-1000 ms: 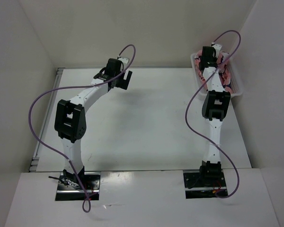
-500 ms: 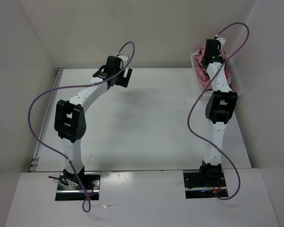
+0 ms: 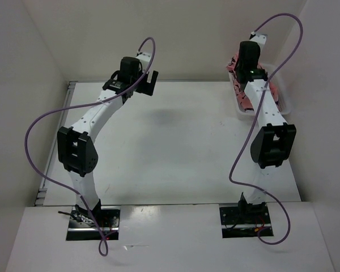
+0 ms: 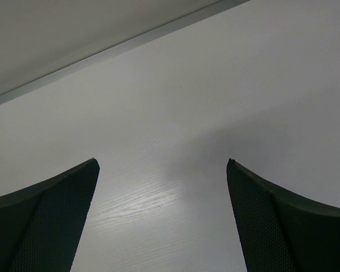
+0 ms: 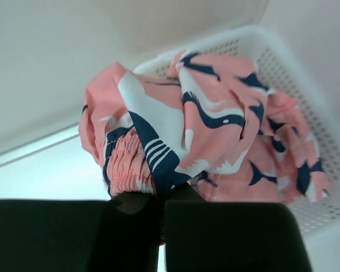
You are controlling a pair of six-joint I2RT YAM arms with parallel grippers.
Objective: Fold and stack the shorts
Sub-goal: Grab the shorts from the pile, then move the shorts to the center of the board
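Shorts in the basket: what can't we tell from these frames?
- Number of shorts: the right wrist view shows one bunched heap in the basket, and separate pieces cannot be made out.
- Basket contents, top view: the right arm covers most of it.
- Pinch point, right wrist view: the right jaws are shut on the shorts, but their black bodies hide where.
- Basket's right side: cut off by the wrist frame's edge.

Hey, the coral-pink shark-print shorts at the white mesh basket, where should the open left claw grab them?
Probably the gathered elastic waistband of the coral-pink shark-print fabric shorts, beside where the shut right claw pinches the cloth. That band bulges free toward the white table, so the left claw should come from that side; the white mesh plastic basket walls off the other.
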